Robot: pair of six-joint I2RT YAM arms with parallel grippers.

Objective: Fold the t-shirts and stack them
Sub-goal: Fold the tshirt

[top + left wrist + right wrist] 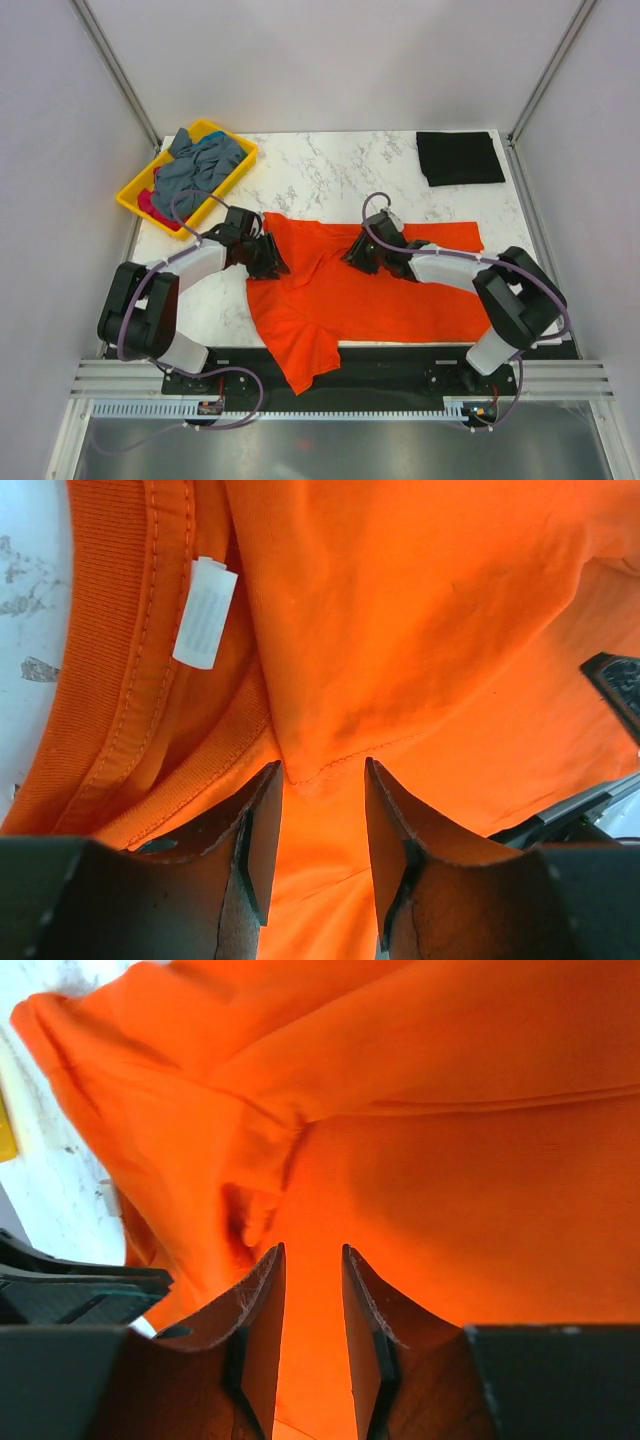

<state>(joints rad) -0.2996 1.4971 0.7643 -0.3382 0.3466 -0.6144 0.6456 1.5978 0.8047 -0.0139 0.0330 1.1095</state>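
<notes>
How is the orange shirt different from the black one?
The bright orange cloth t-shirt is spread out and wrinkled; the black cloth t-shirt is folded neatly. The orange one lies by the near edge, the black one at the far right corner. Both rest on the marble table.

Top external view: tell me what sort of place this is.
Likely a robotics lab cell: plain panel walls on metal framing, a marble-pattern table, and the left arm and right arm bolted along its near edge.

matt orange cloth shirt (370,290), glossy marbled table (330,170), yellow plastic tray (222,130)
</notes>
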